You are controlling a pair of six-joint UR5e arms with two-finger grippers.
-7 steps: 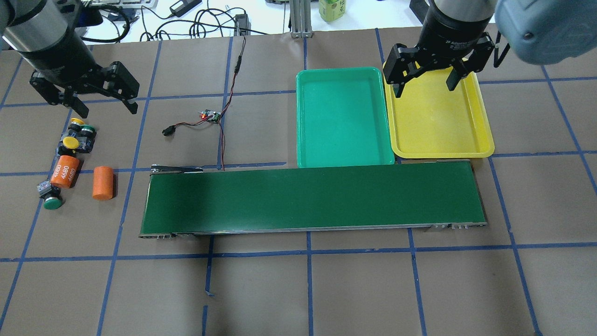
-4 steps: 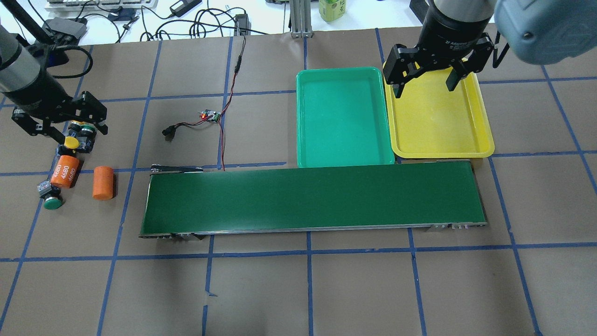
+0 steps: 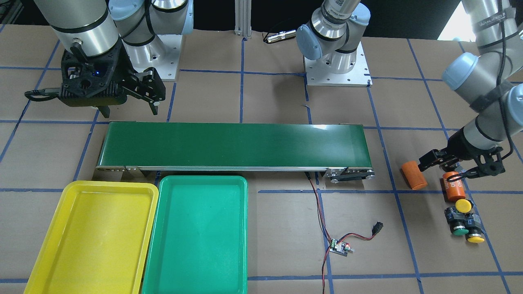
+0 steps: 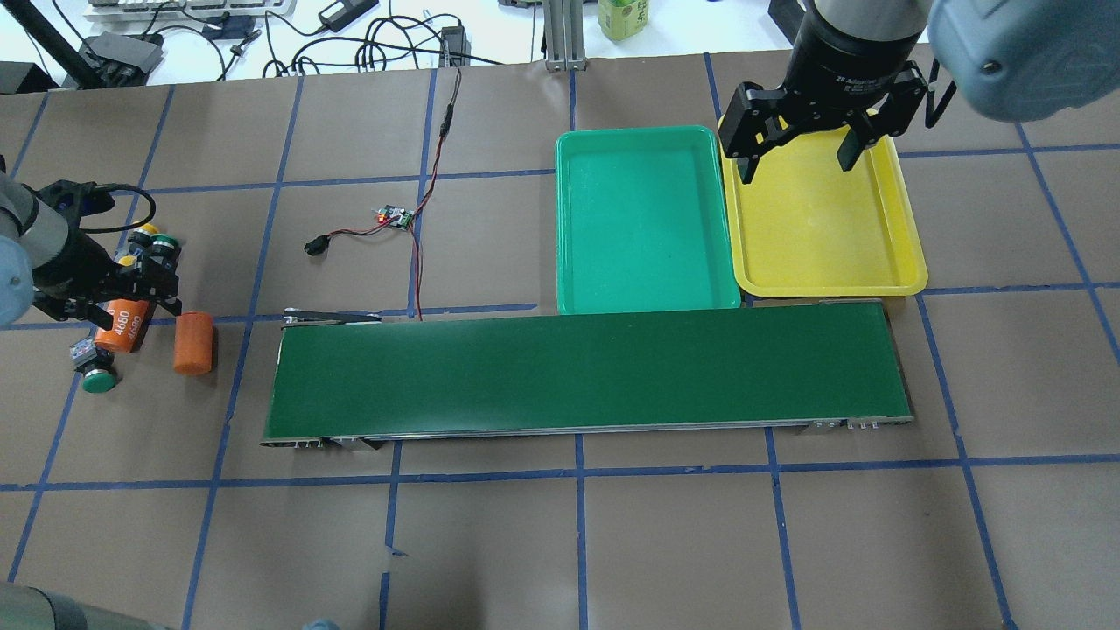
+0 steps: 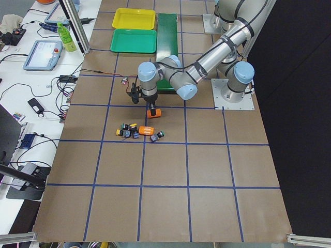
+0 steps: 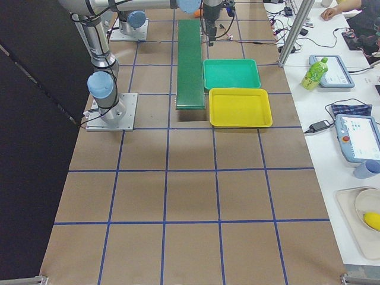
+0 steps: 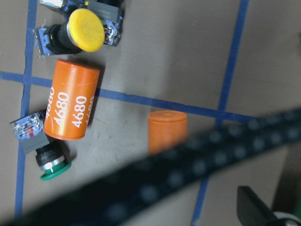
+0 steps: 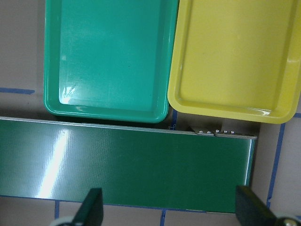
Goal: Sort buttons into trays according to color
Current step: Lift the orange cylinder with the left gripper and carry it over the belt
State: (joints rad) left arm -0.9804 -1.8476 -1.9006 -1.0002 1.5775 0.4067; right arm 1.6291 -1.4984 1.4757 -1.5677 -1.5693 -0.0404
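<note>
Two yellow buttons (image 3: 463,205), two green buttons (image 4: 99,381), two orange cylinders (image 3: 412,175), green tray (image 4: 643,131), yellow tray (image 4: 831,290), left pincer (image 3: 457,168) and right pincer (image 4: 798,171) both wide.

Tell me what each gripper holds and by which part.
Nothing is held: the left gripper is open above the plain orange cylinder, the right gripper open and empty.

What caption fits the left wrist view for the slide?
Left wrist view: yellow button, green button, orange cylinder marked 4680 and a second orange cylinder on the blue-taped table.
</note>
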